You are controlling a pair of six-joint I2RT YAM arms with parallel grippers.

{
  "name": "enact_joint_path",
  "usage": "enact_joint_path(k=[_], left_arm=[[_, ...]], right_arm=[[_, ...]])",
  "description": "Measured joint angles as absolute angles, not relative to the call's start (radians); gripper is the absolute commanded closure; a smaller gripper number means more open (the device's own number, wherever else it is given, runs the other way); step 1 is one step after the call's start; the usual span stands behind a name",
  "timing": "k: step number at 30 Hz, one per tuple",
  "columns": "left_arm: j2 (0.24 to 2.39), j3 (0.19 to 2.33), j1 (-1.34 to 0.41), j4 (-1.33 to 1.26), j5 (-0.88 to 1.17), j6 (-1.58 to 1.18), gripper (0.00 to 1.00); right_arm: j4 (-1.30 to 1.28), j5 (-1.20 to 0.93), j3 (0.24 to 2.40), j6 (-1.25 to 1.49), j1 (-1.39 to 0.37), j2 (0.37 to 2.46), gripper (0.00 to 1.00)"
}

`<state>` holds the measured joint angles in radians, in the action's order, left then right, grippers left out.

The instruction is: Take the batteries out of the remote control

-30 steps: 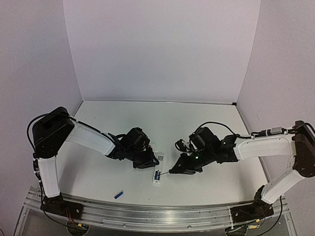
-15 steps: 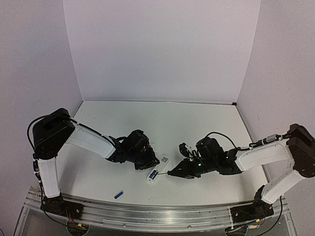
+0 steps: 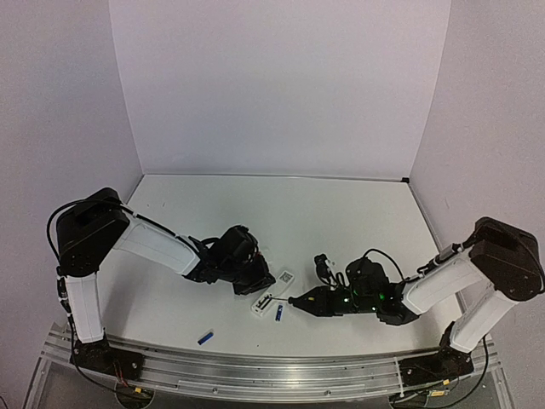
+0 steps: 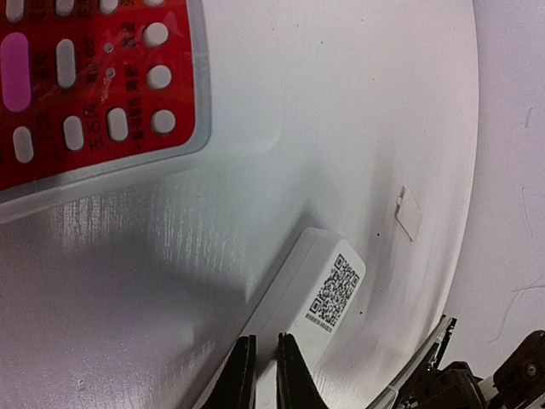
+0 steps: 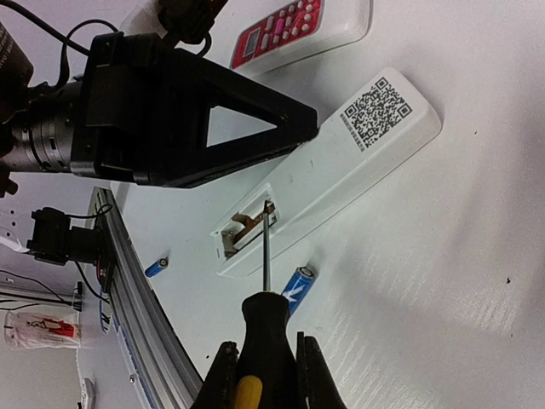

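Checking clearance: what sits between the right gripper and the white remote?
Right wrist view: only the screwdriver the right gripper holds, its shaft reaching the remote's open compartment; a blue battery lies beside it.

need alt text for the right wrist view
The right end effector grips a black-and-yellow screwdriver whose tip reaches the open battery bay of the white remote control, lying QR-code side up. One blue battery lies beside the remote, a second battery farther off.
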<state>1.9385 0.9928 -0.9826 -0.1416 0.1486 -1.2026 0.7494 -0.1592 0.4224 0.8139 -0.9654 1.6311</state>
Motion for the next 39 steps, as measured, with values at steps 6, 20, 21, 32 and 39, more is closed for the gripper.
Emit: enact_joint_path(k=[6,20,21,32,39], left_arm=[[1.937,0.995,-0.983,-0.141,0.144,-1.203,0.99],[1.941,1.076,-0.99,0.004,0.116,-1.145,0.79],[1.942,1.082,-0.992,0.016,0.115,-1.137,0.74],[1.952,1.171,-1.015,0.157,0.093,-1.022,0.11],[1.946,1.212,-1.02,0.221,0.061,-0.9,0.0]], right_arm=[[0.759,-0.141,0.415,0.816,-0.973,1.622,1.0],[0.118,0.032,0.608,0.716,-0.971,1.161,1.0],[0.065,0.054,0.622,0.712,-0.971,1.126,1.0],[-0.385,0.367,0.637,0.705,-0.959,0.932,1.0],[-0.431,0.431,0.535,0.768,-0.847,0.921,0.96]])
